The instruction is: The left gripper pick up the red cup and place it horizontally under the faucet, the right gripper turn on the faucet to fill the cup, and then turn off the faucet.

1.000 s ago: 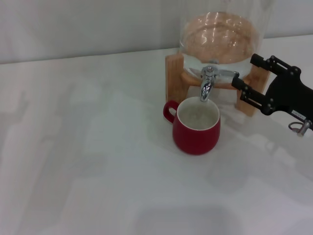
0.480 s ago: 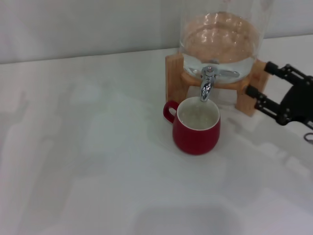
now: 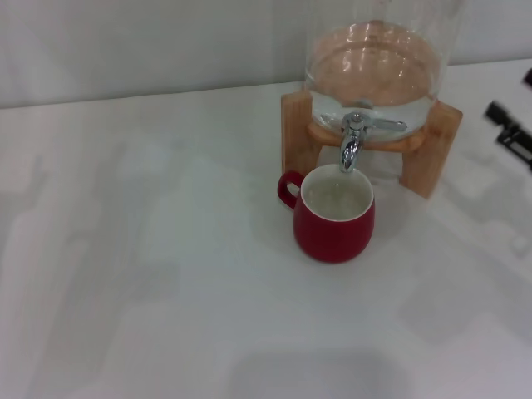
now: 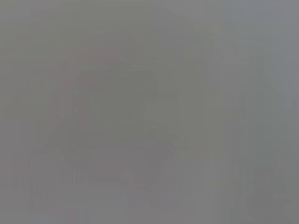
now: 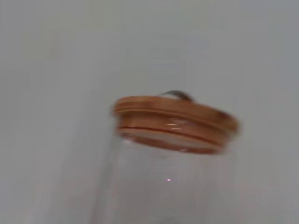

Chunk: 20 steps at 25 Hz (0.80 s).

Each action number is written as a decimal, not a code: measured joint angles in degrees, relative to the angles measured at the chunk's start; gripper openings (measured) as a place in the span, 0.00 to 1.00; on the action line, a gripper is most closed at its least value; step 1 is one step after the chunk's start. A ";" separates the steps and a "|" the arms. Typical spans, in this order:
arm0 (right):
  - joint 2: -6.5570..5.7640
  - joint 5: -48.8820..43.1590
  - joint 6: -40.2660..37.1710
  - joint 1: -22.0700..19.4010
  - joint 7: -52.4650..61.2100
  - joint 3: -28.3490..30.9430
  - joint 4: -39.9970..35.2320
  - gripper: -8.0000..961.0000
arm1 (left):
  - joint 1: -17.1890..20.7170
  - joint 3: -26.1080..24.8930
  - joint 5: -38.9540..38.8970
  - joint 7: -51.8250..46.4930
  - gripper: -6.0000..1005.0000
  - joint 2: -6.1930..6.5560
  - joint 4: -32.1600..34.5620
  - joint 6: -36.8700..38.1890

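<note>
Red cup (image 3: pixel 333 220) standing upright on the white worktop (image 3: pixel 150 274), directly below the spout of the faucet (image 3: pixel 356 140), handle turned to the left. Placing step judged done. Inside of the cup pale and hazy; holds some liquid, perhaps, but level not clear. No stream visible between spout and cup, lever lying out sideways toward the right of the spout, so tap judged shut and the task at or near its end; whether the fill was enough, not readable here.

Right hand (image 3: pixel 509 133) off to the right of the stand, well apart from the faucet, only a sliver of black finger showing at the picture's edge; open or closed, cannot tell. Left hand nowhere in the head view, and the left wrist view a blank grey with nothing to make out.

Cup: squat, rounded, glossy dark-red ceramic, white inside, small loop handle. Faucet: small, polished chrome. Above it a clear glass jar (image 3: pixel 374 58) holding water, seated on the light wooden stand with two blocky legs. In the right wrist view, jar top capped by a round wooden lid (image 5: pixel 175 123) with a small metal knob.
</note>
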 joint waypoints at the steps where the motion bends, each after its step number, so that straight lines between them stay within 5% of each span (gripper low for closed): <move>1: -0.04 0.00 -0.42 0.03 -0.22 1.65 0.01 0.70 | 0.08 -0.03 0.00 0.00 0.88 -0.03 0.12 -0.10; 6: 0.46 3.34 -6.14 1.16 -0.56 8.92 -0.04 0.70 | 0.47 -0.07 0.01 0.23 0.88 -0.07 0.58 -0.56; 11: 1.87 10.93 -13.09 2.83 -2.18 9.69 -0.35 0.70 | -0.79 0.00 0.09 0.67 0.88 -0.11 4.37 -4.00; 20: 1.99 12.51 -17.50 5.57 -4.83 9.71 -1.31 0.70 | -3.95 -0.46 -0.66 1.95 0.88 -0.07 9.69 -5.82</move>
